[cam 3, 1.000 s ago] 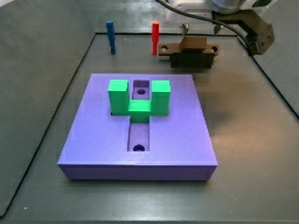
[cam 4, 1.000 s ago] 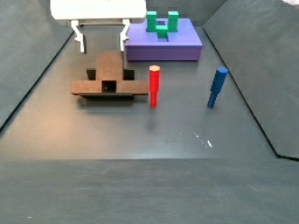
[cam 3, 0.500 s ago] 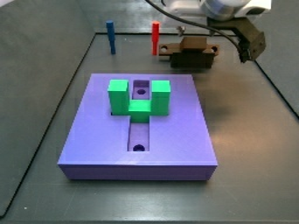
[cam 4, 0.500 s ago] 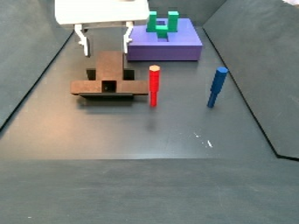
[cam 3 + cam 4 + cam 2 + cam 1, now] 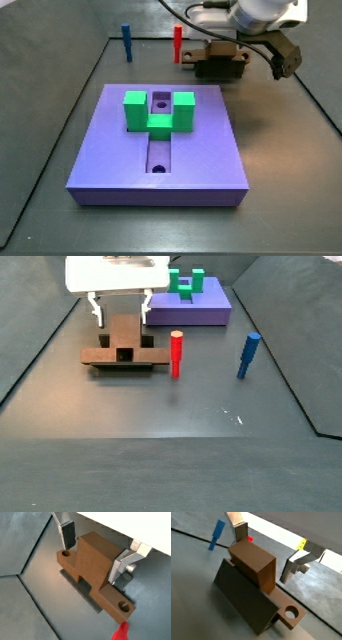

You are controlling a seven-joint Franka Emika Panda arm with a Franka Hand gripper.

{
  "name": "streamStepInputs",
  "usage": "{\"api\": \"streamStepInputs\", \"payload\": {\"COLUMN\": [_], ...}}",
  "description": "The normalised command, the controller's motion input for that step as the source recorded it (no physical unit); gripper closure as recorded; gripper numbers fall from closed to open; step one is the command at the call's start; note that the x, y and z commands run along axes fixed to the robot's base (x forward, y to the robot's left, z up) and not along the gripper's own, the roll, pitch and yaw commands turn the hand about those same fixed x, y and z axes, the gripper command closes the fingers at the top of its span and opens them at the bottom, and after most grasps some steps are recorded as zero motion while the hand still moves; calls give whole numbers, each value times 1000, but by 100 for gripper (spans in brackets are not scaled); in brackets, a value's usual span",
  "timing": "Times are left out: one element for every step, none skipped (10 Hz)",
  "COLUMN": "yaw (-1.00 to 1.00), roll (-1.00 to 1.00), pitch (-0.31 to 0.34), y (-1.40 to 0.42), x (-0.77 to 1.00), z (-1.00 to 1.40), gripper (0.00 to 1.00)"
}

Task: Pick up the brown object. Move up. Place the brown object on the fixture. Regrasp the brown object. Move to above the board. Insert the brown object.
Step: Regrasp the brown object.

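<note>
The brown object [image 5: 93, 562] is a tan bar with a round hole near each end and a raised block in the middle. It rests on the dark fixture [image 5: 238, 594], and both show in the side views [image 5: 120, 344] [image 5: 221, 63]. My gripper [image 5: 92, 552] is open and empty, its silver fingers [image 5: 67, 537] standing on either side of the raised block, not closed on it. It also shows in a wrist view [image 5: 266, 549] and in both side views [image 5: 120, 306] [image 5: 251, 50]. The lavender board [image 5: 201, 150] with its green U-shaped block [image 5: 158, 110] lies apart from them.
A red peg [image 5: 175, 353] and a blue peg [image 5: 249, 356] stand upright on the grey floor beside the fixture; both also show in a side view, red [image 5: 178, 42] and blue [image 5: 126, 42]. The board [image 5: 201, 311] lies behind the fixture. Walls edge the floor.
My gripper has come down towards the brown object with its jaws still open. The brown object, fixture and board have not moved.
</note>
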Motion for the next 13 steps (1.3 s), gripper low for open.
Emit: {"api": "streamStepInputs", "payload": {"yaw": [149,74,37,14,0,0,0,0,0,0,0,11,0], "roll": [229,314,389,411,411,337,214,137,91,49,0,0,0], "pitch": [0,86,106,146,140,111,54,34,11,0,0,0,0], "y": [-146,-46,-11,0,-29,-77,-69,-46,-43,-40,-14,0,0], "x": [74,0,0,0,0,71,57,17,63,23,0,0,0], "z": [-151,-111,-100,-66,-69,-77,-109,-74,-54,-89,-111,0,0], "gripper": [0,0,0,0,0,0,0,0,0,0,0,0,0]}}
